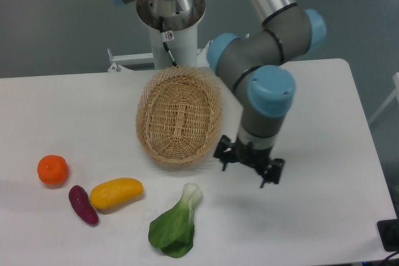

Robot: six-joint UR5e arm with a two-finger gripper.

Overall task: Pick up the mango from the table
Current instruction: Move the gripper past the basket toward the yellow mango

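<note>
Near edge: bok choy (pixel 174 227), then mango (pixel 116 192) on the counter (pixel 324 228), touching sweet potato (pixel 83 204), orange (pixel 52 170) near. Gripper (pixel 249 165) well right, jaws apart, empty. Risk: jaws clip the sweet potato if they come down at the mango. Basket (pixel 179 116) behind.
</note>
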